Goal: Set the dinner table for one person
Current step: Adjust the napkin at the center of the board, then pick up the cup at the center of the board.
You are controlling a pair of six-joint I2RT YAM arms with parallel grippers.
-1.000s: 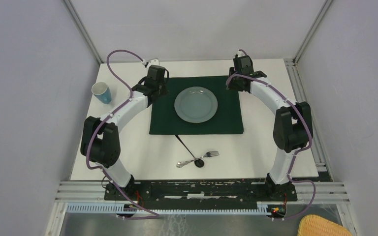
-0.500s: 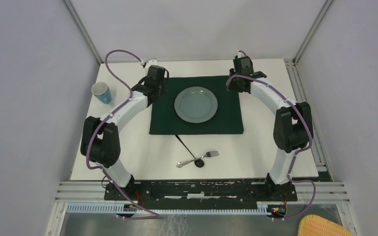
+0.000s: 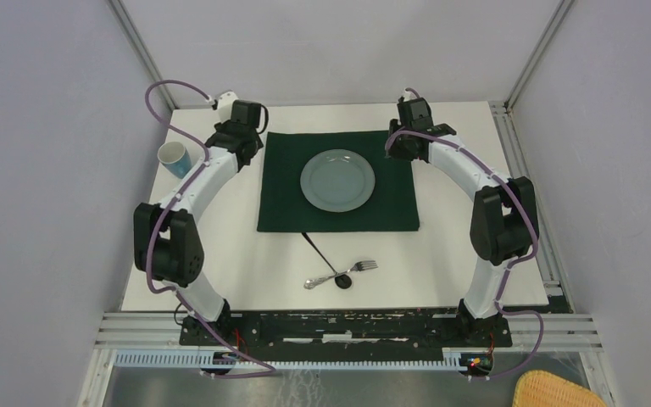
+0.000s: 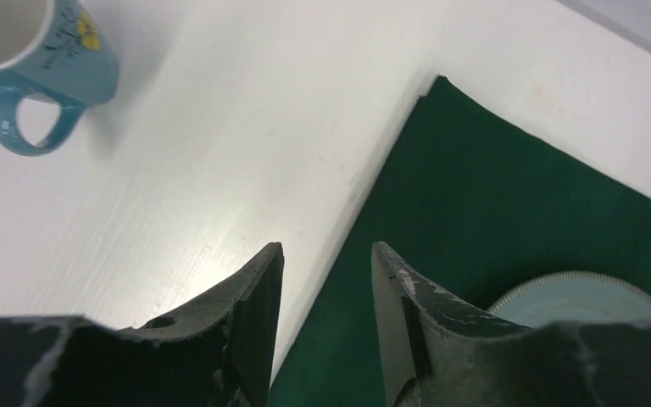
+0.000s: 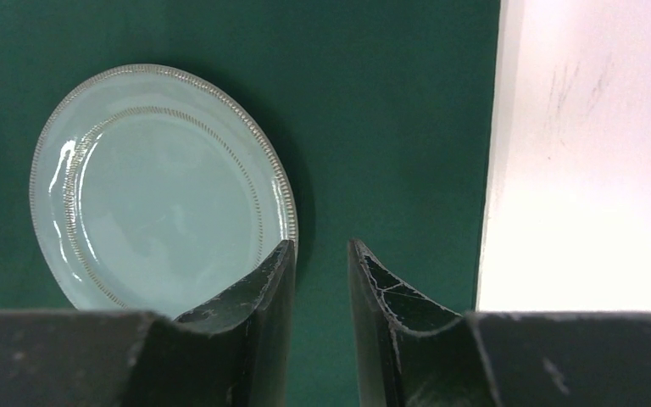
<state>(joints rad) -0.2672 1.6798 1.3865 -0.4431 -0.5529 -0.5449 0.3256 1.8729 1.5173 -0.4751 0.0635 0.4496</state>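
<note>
1 dinner table (image 3: pixel 246 254), long axis left-right, green cloth (image 3: pixel 280 203) atop

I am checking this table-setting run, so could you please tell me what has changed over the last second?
The left gripper moved left and farther back, off the cloth's far left corner toward the mug, and now stands open and empty over the cloth's edge. The right gripper barely shifted. Cloth, plate, mug, fork and black spoon stayed put.

Dinner table (image 3: pixel 475 254) bare right of cloth (image 3: pixel 288 212) — cup (image 3: pixel 174 158) blocks left edge, cutlery (image 3: pixel 331 275) the near strip.
</note>
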